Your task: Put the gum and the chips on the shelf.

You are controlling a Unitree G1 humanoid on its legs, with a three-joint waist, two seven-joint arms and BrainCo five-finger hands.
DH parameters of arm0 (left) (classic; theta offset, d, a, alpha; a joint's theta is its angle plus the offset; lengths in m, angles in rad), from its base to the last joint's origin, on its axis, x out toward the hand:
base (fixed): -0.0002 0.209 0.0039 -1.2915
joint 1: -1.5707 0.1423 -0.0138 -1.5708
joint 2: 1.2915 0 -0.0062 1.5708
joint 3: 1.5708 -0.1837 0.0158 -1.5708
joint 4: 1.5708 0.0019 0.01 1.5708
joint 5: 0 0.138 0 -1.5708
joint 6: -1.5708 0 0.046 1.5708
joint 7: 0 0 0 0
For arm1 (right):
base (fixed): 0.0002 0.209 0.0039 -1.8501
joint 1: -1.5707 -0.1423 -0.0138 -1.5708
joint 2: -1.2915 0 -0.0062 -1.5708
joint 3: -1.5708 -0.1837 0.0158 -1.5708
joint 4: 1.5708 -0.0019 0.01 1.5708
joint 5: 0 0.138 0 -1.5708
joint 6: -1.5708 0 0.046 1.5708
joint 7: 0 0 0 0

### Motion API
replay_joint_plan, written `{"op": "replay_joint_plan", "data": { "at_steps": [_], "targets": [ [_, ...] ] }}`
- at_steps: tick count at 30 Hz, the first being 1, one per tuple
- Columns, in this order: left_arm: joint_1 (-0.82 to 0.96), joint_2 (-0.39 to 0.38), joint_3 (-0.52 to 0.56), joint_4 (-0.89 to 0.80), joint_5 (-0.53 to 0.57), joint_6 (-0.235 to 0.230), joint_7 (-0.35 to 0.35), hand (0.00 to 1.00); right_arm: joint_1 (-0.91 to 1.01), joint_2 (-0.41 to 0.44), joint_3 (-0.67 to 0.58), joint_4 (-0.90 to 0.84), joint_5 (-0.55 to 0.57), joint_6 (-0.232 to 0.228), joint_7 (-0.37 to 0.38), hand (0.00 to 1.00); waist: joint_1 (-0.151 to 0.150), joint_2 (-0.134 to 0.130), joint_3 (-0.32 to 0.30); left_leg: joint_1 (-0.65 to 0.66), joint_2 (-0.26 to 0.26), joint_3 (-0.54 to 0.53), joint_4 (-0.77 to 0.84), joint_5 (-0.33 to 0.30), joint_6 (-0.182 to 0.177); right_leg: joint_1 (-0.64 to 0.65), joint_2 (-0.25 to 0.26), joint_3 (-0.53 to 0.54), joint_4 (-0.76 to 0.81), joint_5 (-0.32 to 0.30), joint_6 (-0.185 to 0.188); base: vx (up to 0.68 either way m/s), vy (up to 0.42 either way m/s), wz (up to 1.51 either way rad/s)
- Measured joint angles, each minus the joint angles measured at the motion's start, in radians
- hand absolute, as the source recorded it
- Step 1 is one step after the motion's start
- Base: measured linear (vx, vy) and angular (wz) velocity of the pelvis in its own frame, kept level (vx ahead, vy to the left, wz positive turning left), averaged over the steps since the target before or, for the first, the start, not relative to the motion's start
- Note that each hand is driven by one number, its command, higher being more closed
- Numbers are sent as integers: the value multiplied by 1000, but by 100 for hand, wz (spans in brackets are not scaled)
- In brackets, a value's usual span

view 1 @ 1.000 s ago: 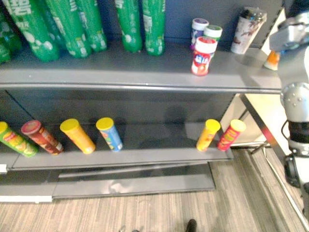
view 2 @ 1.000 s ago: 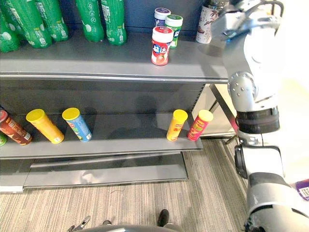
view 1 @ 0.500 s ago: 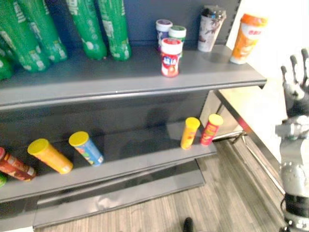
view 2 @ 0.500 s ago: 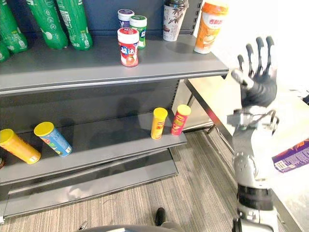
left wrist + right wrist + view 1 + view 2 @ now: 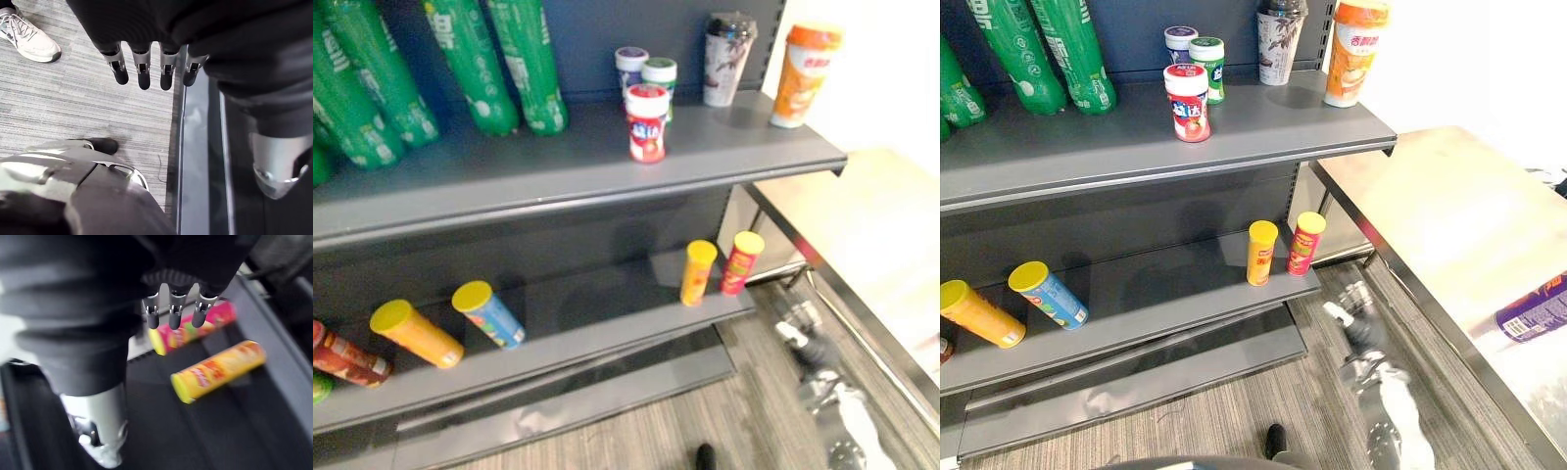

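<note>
The grey metal two-tier shelf (image 5: 1087, 137) spans the frame's left; the right hand (image 5: 1359, 315), lower right, and the left hand (image 5: 143, 73) hang with straight, empty fingers; a yellow cardboard chips tube (image 5: 1261, 252) and a red chips tube (image 5: 1305, 242) stand mid-frame on the lower board; a red-labelled plastic gum jar (image 5: 1186, 101) stands upper centre

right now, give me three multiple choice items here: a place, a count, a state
1. Where is the red gum jar? A) top shelf, before two other jars B) steel table C) floor
2. How many chip cans stand at the lower shelf's right end? A) one B) two C) four
3. Right hand: A) shut on a can B) open, empty C) shut on a jar
1 A: upright before the purple-lid jar and green-lid jar. 2 B: a yellow can, a pink can. 3 B: straight fingers, nothing held.
</note>
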Motion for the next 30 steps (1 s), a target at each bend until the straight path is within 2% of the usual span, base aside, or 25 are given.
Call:
{"op": "replay_joint_plan", "data": {
  "at_steps": [4, 5, 8, 10, 14, 18, 21, 27, 30],
  "targets": [
    [-13, 9, -46, 0, 0, 8, -1, 0, 7, 1, 104, 157, -10, 10, 71, 0, 3, 9, 6, -1, -1, -4, 2, -1, 1, 2, -6, -4, 0, 0, 2, 0, 1, 2],
    [-15, 11, -56, -1, 0, 11, -1, 0, 6, 2, 113, 195, -5, 26, 83, 0, 3, 12, 8, -1, -1, -6, 2, -1, 1, 3, -8, -5, 0, 0, 3, -12, -3, 4],
    [-21, 18, -84, -1, 0, 28, -1, 0, 4, 8, 127, 310, -3, 42, 83, 0, 4, 14, 9, -3, -2, -19, 3, -1, 2, 9, -10, -16, 0, -1, 4, -8, -6, 11],
    [-24, 20, -94, -1, -1, 31, -1, 0, 5, 24, 141, 361, -4, 27, 60, 0, 2, 15, 11, -3, -2, -32, 6, -1, 2, 19, -12, -31, 0, -5, 6, -5, -6, 18],
    [-26, 20, -99, -2, -2, 31, 0, 0, -29, 80, 141, 509, -5, -33, 27, 0, 5, 17, 12, -6, -3, -38, 9, -1, 2, 22, -13, -37, 0, -6, 6, -12, -5, 6],
    [-29, 21, -110, -1, 0, 31, -1, 0, -54, 93, 87, 736, -24, -34, 46, 0, 6, 21, 17, -7, -6, -66, 9, -2, 2, 38, -19, -62, 0, -13, 9, 0, -1, 18],
    [-29, 20, -112, -1, 1, 31, -3, 0, -53, 97, 56, 807, -31, -47, 49, 0, 8, 25, 21, -6, -8, -69, 9, -1, 2, 40, -21, -63, 1, -13, 9, 4, 2, 3],
    [-31, 19, -113, 0, 0, 29, -5, 0, -56, 114, -39, 880, -87, -123, -43, 0, 6, 27, 31, 0, -11, -84, 9, -2, 3, 55, -24, -76, 0, -16, 12, -3, -1, 6],
    [-31, 17, -113, 2, -1, 28, -7, 0, -55, 117, -64, 899, -101, -130, -63, 0, 6, 28, 32, 2, -11, -85, 9, -1, 3, 59, -25, -79, 0, -16, 12, -3, 0, 3]
  ]
}}
